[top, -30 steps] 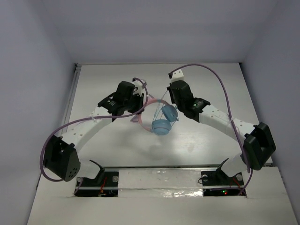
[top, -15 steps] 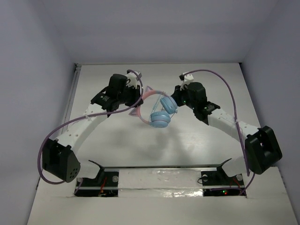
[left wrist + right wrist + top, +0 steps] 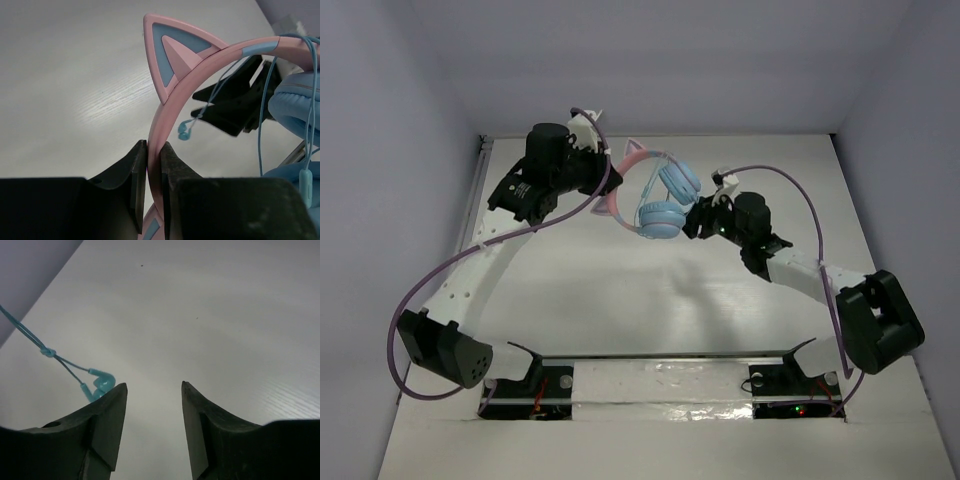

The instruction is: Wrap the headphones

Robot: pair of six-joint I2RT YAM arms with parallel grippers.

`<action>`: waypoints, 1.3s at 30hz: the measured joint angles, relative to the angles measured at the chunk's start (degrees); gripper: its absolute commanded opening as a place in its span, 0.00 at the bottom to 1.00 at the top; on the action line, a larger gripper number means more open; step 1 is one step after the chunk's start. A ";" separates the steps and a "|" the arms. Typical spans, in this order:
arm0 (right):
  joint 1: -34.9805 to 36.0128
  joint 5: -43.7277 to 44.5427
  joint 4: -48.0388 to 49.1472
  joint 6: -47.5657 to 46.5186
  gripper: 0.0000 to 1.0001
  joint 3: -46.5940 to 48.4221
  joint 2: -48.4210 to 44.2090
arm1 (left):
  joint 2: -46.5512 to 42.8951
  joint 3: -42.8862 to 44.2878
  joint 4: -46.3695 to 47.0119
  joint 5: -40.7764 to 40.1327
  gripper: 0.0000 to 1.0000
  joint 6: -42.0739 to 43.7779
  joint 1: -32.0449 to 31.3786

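Left gripper (image 3: 153, 152): your jaws clamp the pink headband (image 3: 161, 117), holding the headphones (image 3: 660, 203) above the table (image 3: 620, 290), probably to leave wrapping room.
Right gripper (image 3: 153, 390): jaws apart, empty.
Cable (image 3: 62, 362): its end dangles beside your right gripper's finger, within catching reach.

The left hand (image 3: 152, 165) pinches the headphones (image 3: 172, 107) headband.

Top camera looks down from behind — wrist cameras sit close, both catching the cable (image 3: 184, 131).
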 measured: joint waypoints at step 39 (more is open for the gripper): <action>0.00 -16.52 20.28 5.11 0.13 -1.36 5.33 | 0.26 4.70 -6.82 2.03 0.00 -1.33 0.00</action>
